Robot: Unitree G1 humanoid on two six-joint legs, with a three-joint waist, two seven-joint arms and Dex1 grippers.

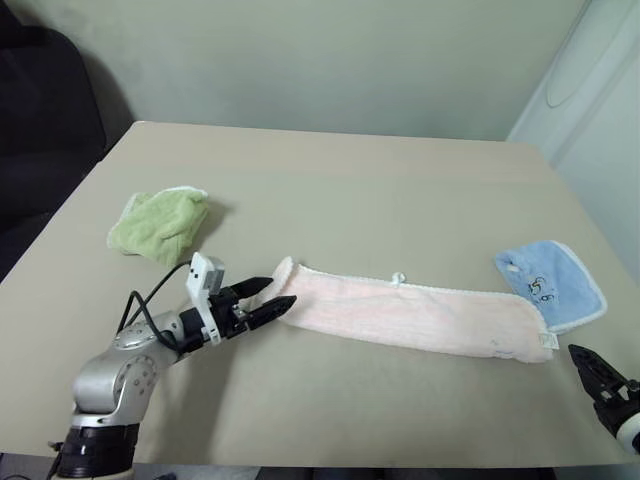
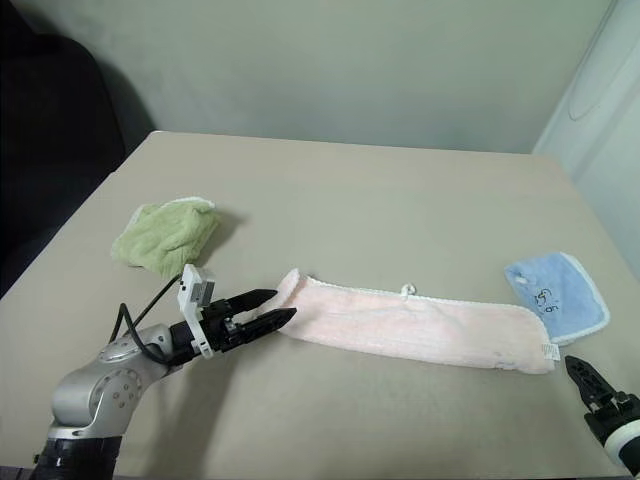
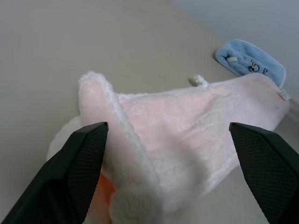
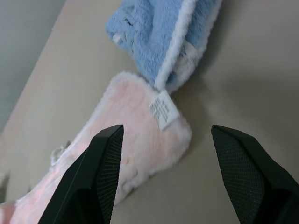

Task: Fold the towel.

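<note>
Left wrist view showed that the near end of the towel (image 3: 187, 135) was raised in a soft curl, its white-trimmed edge standing up between the spread fingers (image 3: 74, 172) of my left pincer (image 1: 272, 300), which was open and gripping nothing. From the head views the towel lay as a long, narrow pink strip across the middle of the desk (image 1: 350, 180), its small loop tag (image 1: 398, 278) on the far edge, my left pincer just at its left end.

My right pincer (image 4: 163, 177) was open too, its fingers apart and empty, hovering near the towel's right end. Its wrist camera picked out a white label (image 4: 163, 109) at that end and the light blue cloth (image 4: 159, 32) touching the towel there; the head views showed the blue cloth beside that end. A light green cloth (image 1: 160, 225) sat crumpled well apart, toward the desk's left side.
</note>
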